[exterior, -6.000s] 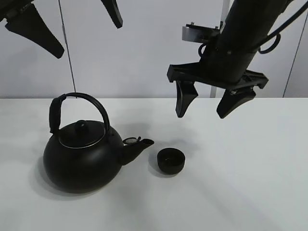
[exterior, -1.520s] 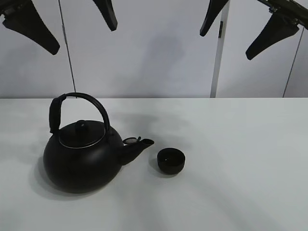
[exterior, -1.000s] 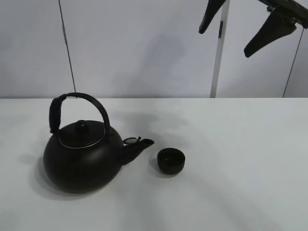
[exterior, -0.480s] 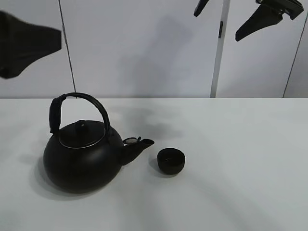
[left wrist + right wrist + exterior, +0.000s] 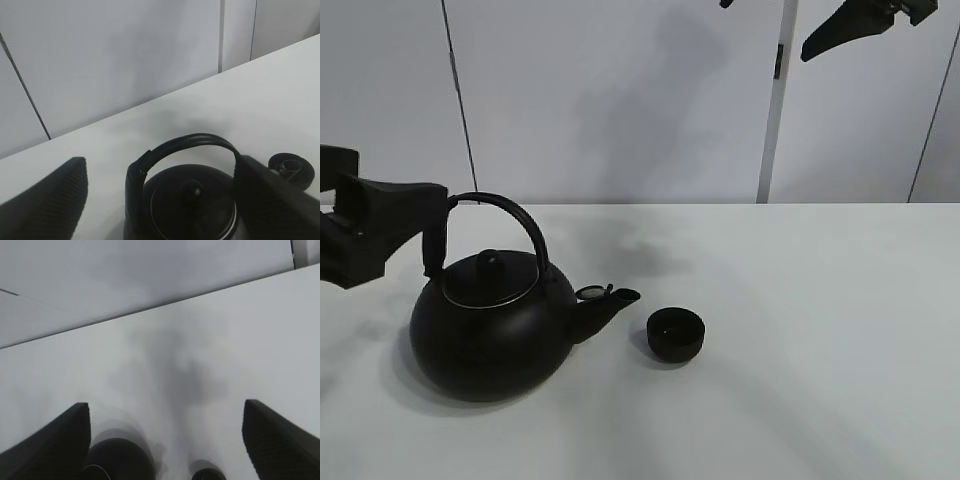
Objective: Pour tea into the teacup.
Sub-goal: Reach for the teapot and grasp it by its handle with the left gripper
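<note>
A big round black kettle (image 5: 490, 335) with an arched handle (image 5: 505, 210) stands left of the table's middle, spout pointing right. The small black teacup (image 5: 675, 333) sits just right of the spout (image 5: 612, 298), upright and apart from it. My left gripper (image 5: 380, 222) hangs low at the left edge, beside the left end of the handle. In the left wrist view it (image 5: 160, 167) is open, with the kettle's handle (image 5: 187, 142) and lid (image 5: 192, 192) beyond its fingers. My right gripper (image 5: 788, 12) is open, high at the top right. Its wrist view shows blurred kettle (image 5: 120, 460) and teacup (image 5: 206, 473).
The white table (image 5: 820, 330) stretches bare to the right of the teacup and toward the front edge. A pale panelled wall (image 5: 620, 100) with dark vertical seams closes off the back of the table.
My left gripper has dropped from the top left down to the level of the kettle's handle. The right gripper has risen toward the top edge. Kettle and teacup have not moved.
</note>
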